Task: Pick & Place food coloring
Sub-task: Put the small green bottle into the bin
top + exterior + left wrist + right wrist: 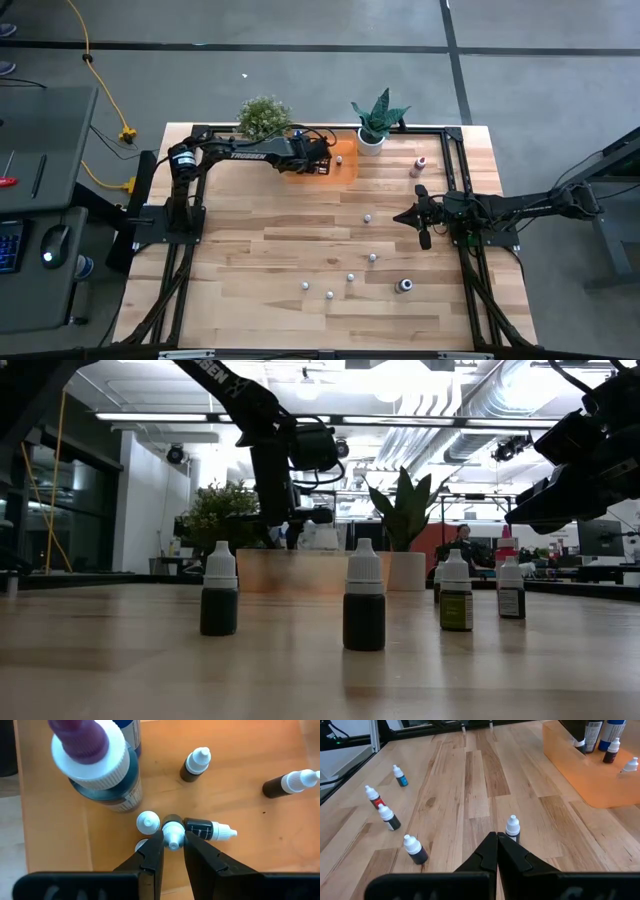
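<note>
Orange tray (240, 805); crowding bottles (200, 762)

White lettering "TROSSEN" runs along the left arm (245, 154) at upper centre of the high view; the low view shows only its ending "SEN" at top. Bottle labels are unreadable.

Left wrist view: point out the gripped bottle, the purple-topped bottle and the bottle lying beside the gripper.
Gripped bottle (173, 832), left wrist view, white cap.
Purple-topped bottle (117, 790), left wrist view, teal body.
Lying bottle (200, 827), left wrist view, dark label.
</note>
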`<state>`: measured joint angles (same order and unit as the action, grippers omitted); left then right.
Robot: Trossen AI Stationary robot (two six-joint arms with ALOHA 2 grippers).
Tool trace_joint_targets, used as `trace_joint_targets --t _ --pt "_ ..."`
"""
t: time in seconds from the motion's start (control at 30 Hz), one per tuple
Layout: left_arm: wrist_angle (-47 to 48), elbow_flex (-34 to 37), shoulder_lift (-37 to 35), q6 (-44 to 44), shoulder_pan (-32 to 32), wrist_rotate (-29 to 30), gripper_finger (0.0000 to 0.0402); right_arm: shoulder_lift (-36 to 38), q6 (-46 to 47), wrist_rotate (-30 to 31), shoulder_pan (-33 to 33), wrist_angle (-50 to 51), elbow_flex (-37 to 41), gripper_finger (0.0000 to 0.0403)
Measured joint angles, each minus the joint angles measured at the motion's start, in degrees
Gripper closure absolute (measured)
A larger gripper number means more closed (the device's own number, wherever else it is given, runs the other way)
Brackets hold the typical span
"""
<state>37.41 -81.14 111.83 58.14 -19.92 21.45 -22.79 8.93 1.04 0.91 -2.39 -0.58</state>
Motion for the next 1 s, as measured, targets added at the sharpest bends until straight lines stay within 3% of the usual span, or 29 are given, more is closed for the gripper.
trace_joint_targets --t 0.63,1.0 --pt "-1.16 0.0 0.0 -2.38 0.0 0.11 0.0334 0.0 0.0 0.0 -0.01 0.01 0.02 0.0402" --pt "-1.48 0.0 -0.02 -2.16 0.0 0.7 0.0259 -0.01 0.0 0.0 -0.02 0.0 0.01 0.0402"
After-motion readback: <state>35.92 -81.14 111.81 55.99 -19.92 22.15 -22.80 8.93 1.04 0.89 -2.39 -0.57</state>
